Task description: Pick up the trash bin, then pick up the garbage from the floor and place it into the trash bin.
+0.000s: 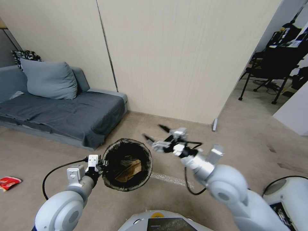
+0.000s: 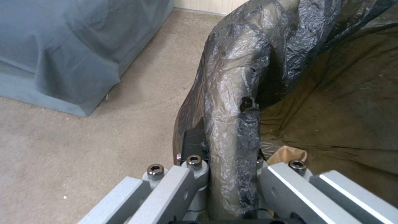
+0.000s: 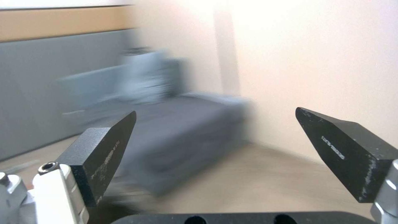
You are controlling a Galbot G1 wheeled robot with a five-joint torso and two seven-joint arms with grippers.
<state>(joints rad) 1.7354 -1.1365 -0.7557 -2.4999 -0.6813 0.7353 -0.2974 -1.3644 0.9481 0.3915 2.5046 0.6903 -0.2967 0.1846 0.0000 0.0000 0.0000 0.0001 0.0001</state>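
The trash bin hangs above the floor, its dark liner folded over the rim, with crumpled brown paper inside. My left gripper is shut on the bin's near-left rim; in the left wrist view the liner-covered rim runs between its fingers. My right gripper is open and empty in the air, just right of and above the bin; its two black fingers stand wide apart in the right wrist view. A red-and-white piece of garbage lies on the floor at the far left.
A grey sofa with a cushion stands at the left against the beige wall. Chairs and a desk fill the room opening at the far right. Bare carpet stretches ahead and to the right.
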